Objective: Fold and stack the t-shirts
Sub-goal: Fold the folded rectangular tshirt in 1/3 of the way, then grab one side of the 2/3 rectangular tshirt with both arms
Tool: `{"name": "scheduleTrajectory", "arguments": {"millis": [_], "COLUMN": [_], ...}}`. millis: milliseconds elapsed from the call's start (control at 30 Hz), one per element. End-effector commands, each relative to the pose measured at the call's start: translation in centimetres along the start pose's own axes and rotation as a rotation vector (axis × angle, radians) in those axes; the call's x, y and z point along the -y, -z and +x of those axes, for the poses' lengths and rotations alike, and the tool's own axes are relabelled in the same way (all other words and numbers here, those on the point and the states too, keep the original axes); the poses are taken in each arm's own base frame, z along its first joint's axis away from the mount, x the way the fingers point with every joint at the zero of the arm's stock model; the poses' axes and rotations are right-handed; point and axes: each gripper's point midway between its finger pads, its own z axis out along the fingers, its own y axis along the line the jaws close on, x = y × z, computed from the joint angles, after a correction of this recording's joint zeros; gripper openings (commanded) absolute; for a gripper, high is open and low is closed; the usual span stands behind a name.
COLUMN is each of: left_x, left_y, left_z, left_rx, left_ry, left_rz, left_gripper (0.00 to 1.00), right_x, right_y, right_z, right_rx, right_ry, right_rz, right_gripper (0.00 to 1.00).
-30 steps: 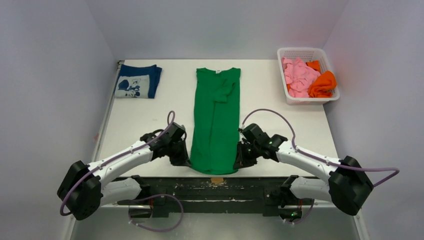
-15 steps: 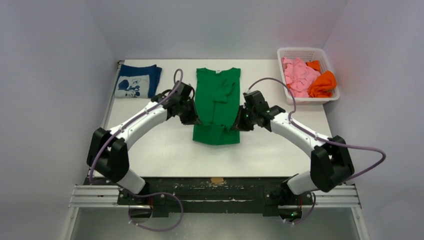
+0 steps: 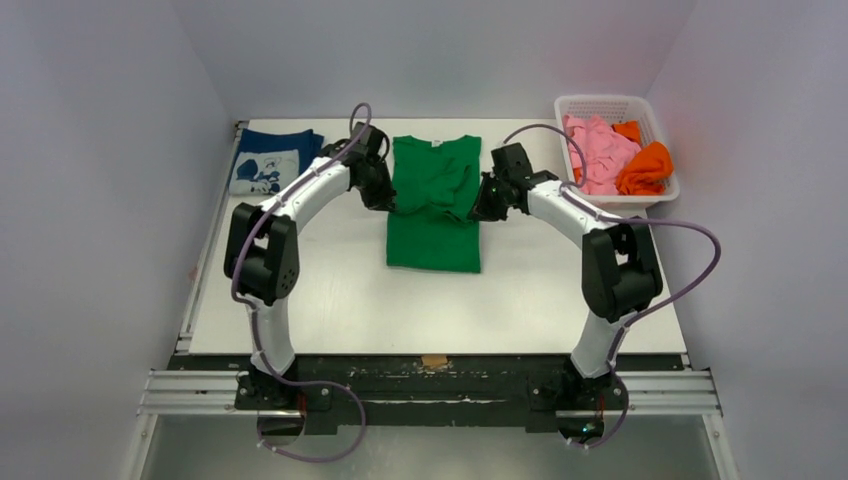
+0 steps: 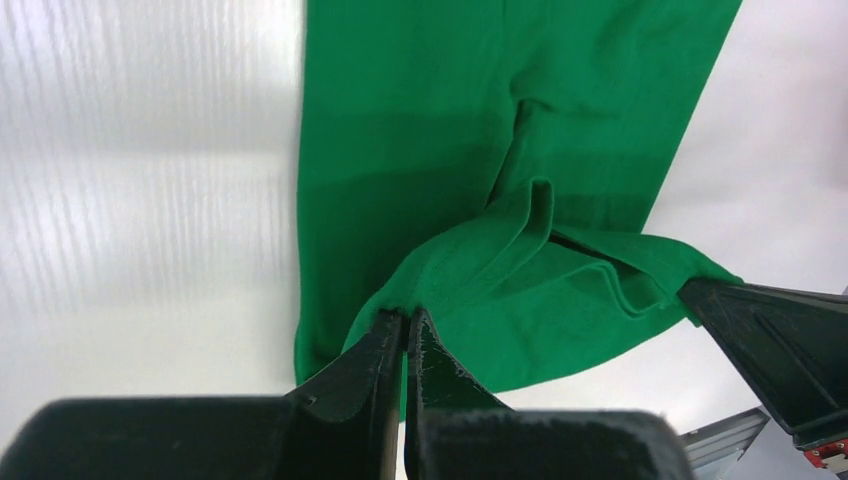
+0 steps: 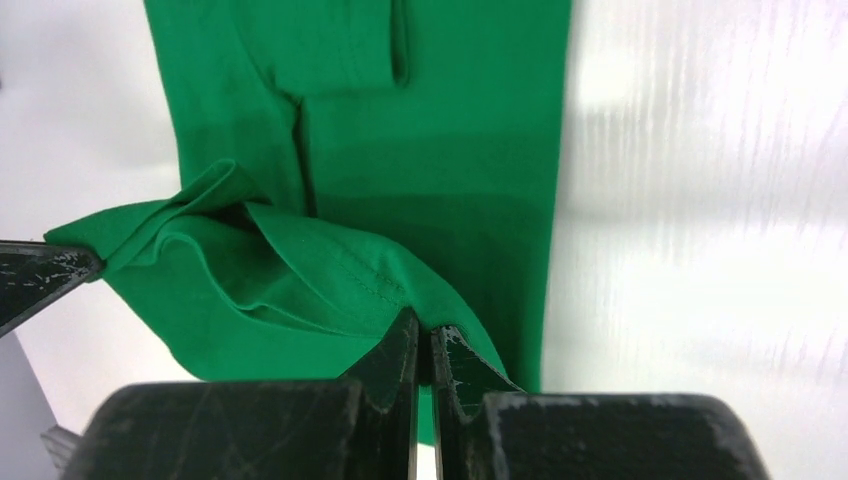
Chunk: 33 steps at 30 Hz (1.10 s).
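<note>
The bright green t-shirt (image 3: 433, 225) lies lengthwise in the middle of the table, its near end lifted and carried over its far half. My left gripper (image 3: 388, 207) is shut on the hem's left corner (image 4: 405, 300). My right gripper (image 3: 476, 211) is shut on the hem's right corner (image 5: 430, 312). The held hem sags in folds between them, above the flat shirt (image 4: 400, 120) (image 5: 440, 120). The navy t-shirt with white cartoon print (image 3: 275, 163) lies folded at the far left. Pink (image 3: 595, 150) and orange (image 3: 645, 168) shirts lie crumpled in the basket.
A white plastic basket (image 3: 575, 105) stands at the table's far right corner. The white table (image 3: 330, 290) has its near edge by the arm bases. Grey walls close in on three sides.
Both grippers have carried the green shirt's near hem away from the table's front edge toward the collar, folding the shirt over itself. Both arms have stretched out far.
</note>
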Motion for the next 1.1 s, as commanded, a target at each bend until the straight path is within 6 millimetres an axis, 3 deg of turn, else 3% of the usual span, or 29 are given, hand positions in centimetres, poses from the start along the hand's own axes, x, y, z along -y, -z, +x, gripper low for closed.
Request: {"name": "scheduleTrajectory", "arguments": {"millis": [0,233,367,433,533,567,600,667,800,933,1067], "left_x": [1.6,1.1,1.0,0.9,1.0,0.8,0.9,0.8,0.4,-2.0,-4.6], "left_y": [-0.3,-2.3,-3.5,-3.7,-2.5,-2.0,-1.3,0.0,1.7,2.2,1.8], "left_z": [-2.4,-4.0,-4.7,-5.2,-6.3,-6.5,-6.7,-6.3,-2.9,1.9,6.3], "left_rx": [0.014,0.008,-0.012,-0.016,0.007,0.016,0.029,0.037,-0.01,-0.07,-0.123], "left_ry": [-0.039,-0.035,-0.035,-0.03,-0.018,-0.015,-0.018,-0.023,-0.022,0.011,0.062], "left_rz": [0.058,0.038,0.029,0.02,0.025,0.024,0.028,0.032,0.094,0.093,0.078], "left_gripper": [0.0,0.0,0.04,0.17,0.55,0.68,0.77,0.81,0.83,0.83,0.7], "right_x": [-0.5,0.3,0.6,0.5,0.3,0.1,-0.1,-0.1,0.9,2.0,3.8], "right_y": [0.0,-2.3,-3.0,-3.3,-3.3,-3.1,-2.6,-1.7,-0.2,1.0,1.8], "right_z": [-3.7,-5.0,-6.4,-7.2,-8.2,-8.4,-8.6,-8.2,-5.2,0.1,4.7], "right_rx": [0.094,0.083,0.109,0.119,0.114,0.116,0.123,0.129,0.09,0.003,-0.062], "right_ry": [0.028,0.017,-0.002,0.001,-0.001,0.003,0.01,0.019,0.039,0.027,0.022], "right_rz": [0.003,-0.003,-0.003,-0.012,-0.011,-0.011,-0.016,-0.025,-0.034,-0.081,-0.062], "right_gripper": [0.0,0.0,0.12,0.35,0.63,0.77,0.81,0.83,0.83,0.79,0.78]}}
